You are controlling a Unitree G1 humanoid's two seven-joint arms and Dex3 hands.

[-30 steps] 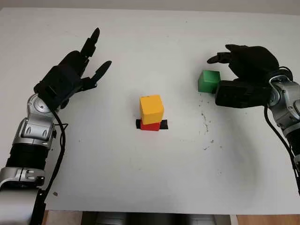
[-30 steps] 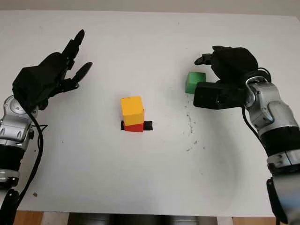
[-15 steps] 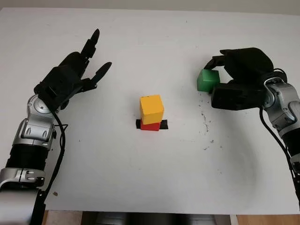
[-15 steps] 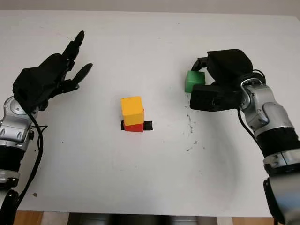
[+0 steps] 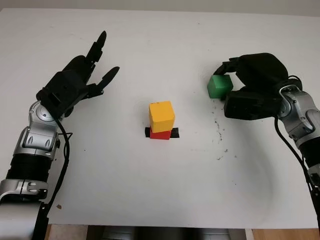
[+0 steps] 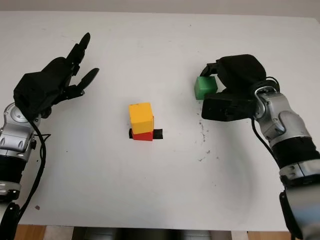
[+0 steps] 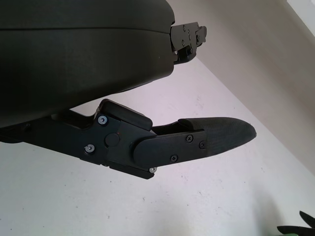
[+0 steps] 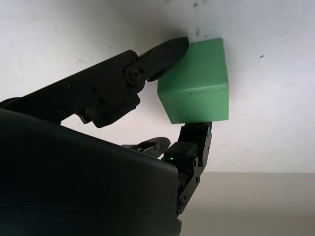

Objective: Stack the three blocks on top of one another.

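My right hand (image 5: 250, 87) pinches the green block (image 5: 219, 86) by opposite faces, right of the yellow block (image 5: 161, 116) on the red block (image 5: 159, 134). It seems light, rigid, possibly slippery. My left hand (image 5: 75, 82) hangs open.

Red block (image 5: 160, 134) mostly under yellow block (image 5: 161, 116)

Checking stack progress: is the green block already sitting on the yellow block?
No, the green block is gripped by the right robot hand, well apart from the yellow block.
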